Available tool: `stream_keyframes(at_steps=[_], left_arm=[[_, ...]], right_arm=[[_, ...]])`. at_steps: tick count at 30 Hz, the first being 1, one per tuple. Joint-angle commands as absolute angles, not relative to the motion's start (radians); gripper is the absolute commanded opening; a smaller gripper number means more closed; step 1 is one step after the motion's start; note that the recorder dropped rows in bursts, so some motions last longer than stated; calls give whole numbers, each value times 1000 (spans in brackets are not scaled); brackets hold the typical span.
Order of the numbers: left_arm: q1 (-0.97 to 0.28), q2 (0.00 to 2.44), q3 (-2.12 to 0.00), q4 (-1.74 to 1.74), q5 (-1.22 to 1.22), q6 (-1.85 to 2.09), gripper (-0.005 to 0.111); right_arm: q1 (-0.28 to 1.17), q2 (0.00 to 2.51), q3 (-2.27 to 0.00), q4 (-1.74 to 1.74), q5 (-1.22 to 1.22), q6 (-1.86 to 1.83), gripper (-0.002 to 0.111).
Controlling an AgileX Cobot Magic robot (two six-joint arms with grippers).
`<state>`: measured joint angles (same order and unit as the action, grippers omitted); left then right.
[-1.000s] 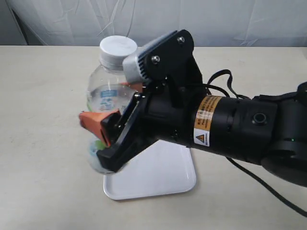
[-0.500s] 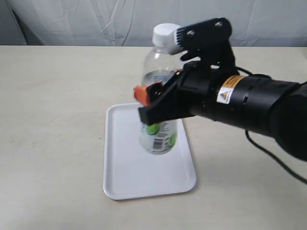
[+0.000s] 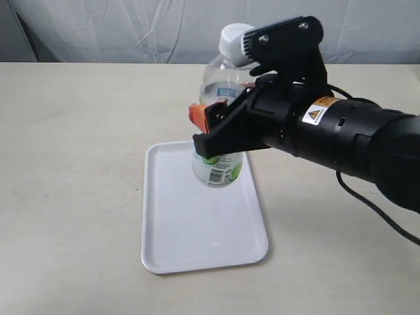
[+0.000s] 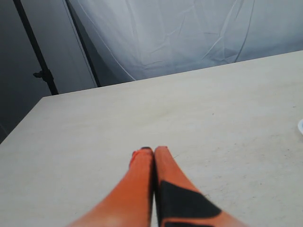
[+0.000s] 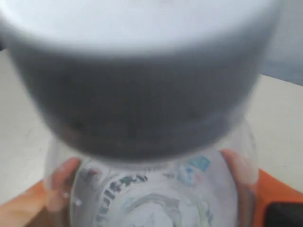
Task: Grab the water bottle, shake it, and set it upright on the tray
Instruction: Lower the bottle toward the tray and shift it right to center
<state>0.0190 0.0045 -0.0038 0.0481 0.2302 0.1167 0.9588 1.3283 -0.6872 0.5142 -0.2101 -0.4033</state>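
Water bottle [image 3: 218,169], middle hidden from you behind right fingers [image 3: 199,116] clamping it, base in the air above tray [image 3: 197,226], left fingers [image 4: 142,175] pressed together.

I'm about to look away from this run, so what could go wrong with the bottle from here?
The water bottle looks tilted in the right end effector; released so, it may topple. Its base is close to one long rim of the tray, so it could catch the rim and tip.

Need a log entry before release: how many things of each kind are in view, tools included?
bottle: 1
tray: 1
tools: 2, the right tool and the left tool
total: 4
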Motion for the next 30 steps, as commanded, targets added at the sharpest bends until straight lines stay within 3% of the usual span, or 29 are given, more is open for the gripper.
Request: stream_keyframes(at_steps=[1, 6, 14, 20, 27, 30], left_arm=[[19, 0, 0, 47, 232, 115, 0], [19, 0, 0, 47, 232, 115, 0], [19, 0, 0, 47, 232, 112, 0], [19, 0, 0, 47, 232, 112, 0], [19, 0, 0, 47, 232, 112, 0], [19, 0, 0, 47, 232, 115, 0]], right_arm=[[1081, 1322, -694, 446, -221, -346, -1], [1175, 1322, -694, 443, -234, -487, -1], [966, 1322, -672, 870, -264, -756, -1], [1136, 1319, -674, 696, -240, -658, -1], [1087, 1319, -651, 753, -492, -662, -1], [1127, 1319, -651, 610, -497, -651, -1]])
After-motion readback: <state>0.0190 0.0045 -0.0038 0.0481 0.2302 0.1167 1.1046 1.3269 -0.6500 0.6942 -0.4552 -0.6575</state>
